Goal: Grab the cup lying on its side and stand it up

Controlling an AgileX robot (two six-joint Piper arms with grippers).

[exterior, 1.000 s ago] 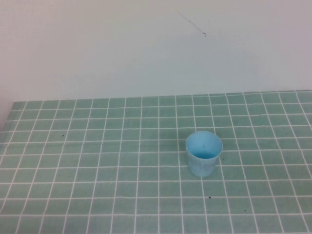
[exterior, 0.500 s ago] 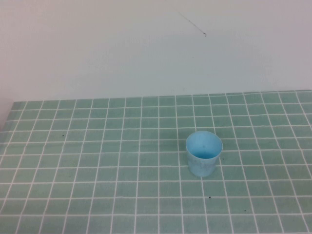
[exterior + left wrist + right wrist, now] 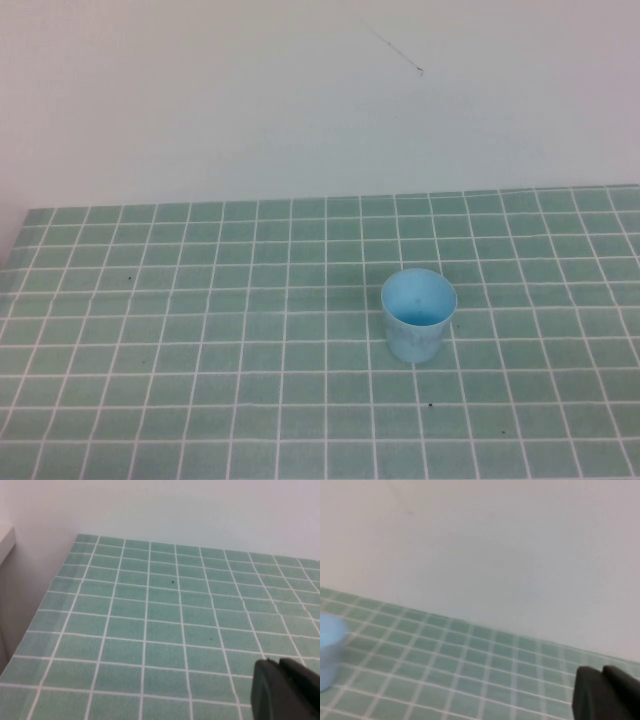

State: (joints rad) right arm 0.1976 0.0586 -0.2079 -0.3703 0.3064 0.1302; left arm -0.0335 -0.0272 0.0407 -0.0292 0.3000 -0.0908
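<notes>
The tiled surface [image 3: 200,330] carries the cup [image 3: 418,315], upright right of centre, mouth up. The left gripper [image 3: 285,690] and right gripper [image 3: 606,695] show only dark corners in their wrist views; both are shut on nothing.

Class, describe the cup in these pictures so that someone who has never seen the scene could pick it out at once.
Start from the green tiled table beneath the white wall. The cup stands upright right of centre, mouth up. It is the only object there: small, light blue, tapering toward its base. Neither the left gripper nor the right gripper is near it.
</notes>
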